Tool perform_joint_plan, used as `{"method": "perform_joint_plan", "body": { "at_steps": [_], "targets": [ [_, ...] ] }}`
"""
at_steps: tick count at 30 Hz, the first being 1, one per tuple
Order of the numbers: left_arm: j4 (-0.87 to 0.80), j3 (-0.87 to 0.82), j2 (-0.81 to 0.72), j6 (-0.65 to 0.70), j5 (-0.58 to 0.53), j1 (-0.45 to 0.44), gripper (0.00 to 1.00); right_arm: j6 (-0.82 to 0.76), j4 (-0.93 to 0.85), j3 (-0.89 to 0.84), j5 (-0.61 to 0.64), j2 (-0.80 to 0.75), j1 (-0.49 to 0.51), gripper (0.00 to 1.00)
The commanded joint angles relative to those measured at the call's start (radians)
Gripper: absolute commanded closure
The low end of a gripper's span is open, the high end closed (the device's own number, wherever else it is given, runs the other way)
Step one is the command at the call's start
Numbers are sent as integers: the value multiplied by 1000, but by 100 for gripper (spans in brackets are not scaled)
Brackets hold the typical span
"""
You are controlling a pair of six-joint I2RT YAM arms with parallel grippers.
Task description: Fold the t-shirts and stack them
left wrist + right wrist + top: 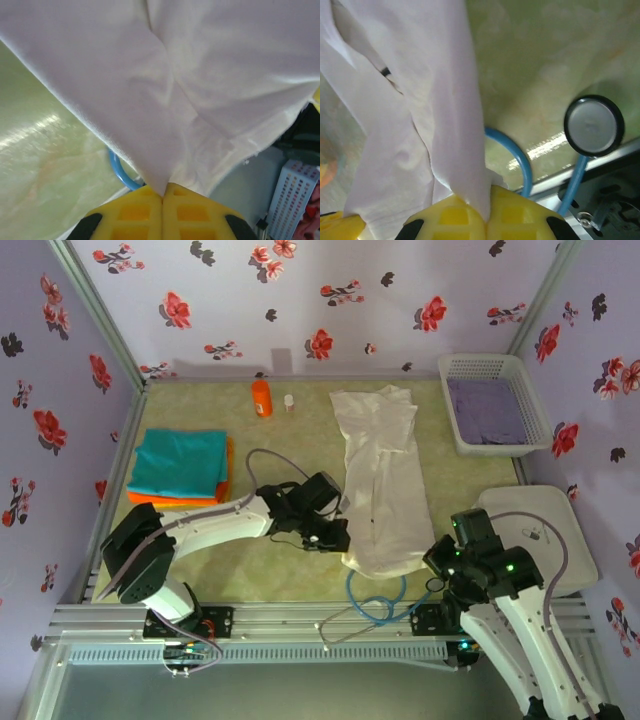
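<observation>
Olive-green table [190, 405], floral walls on three sides.

Down its middle-right: white t-shirt [382, 475], wrinkled, gathered into one long narrow strip. Runs from close to the far edge down to the near edge.

At the strip's near-left corner: left gripper [163, 200]. Yellow fingers pressed fully together, thin fold of the white cloth pinched between them.

At the near-right corner: right gripper [486, 222]. Likewise closed tight, edge of the same cloth nipped between the pads.

Left side of table, well apart from the white one: teal t-shirt [180, 462], folded to a flat rectangle. Lies on top of orange t-shirt [185, 500], which peeks out along the near and right edges.

Far-right corner: white perforated basket [480, 360], purple cloth [485, 408] inside.

Beside the table's right edge, near the right arm: white tray [540, 502].

At the near edge, between the two grippers: blue stethoscope [375, 595], tubing looped just beside the shirt's near end, round chest piece flat on the table.

Near the far edge, left of the shirt: orange bottle [262, 397], small white vial [289, 402] just beside it.
</observation>
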Motion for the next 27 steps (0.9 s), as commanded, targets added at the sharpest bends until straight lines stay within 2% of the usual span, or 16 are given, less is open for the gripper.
{"method": "perform_joint_plan", "body": {
  "at_steps": [1, 11, 18, 27],
  "targets": [
    [-57, 85, 12, 63, 9, 60, 100, 20, 123, 29, 61, 57, -1, 100],
    [-115, 273, 148, 170, 14, 243, 100, -24, 442, 43, 99, 264, -100, 100],
    [-141, 449, 308, 234, 57, 311, 100, -114, 568, 155, 68, 531, -191, 100],
    [-189, 666, 477, 266, 105, 376, 100, -210, 710, 286, -70, 841, -284, 100]
  ]
}}
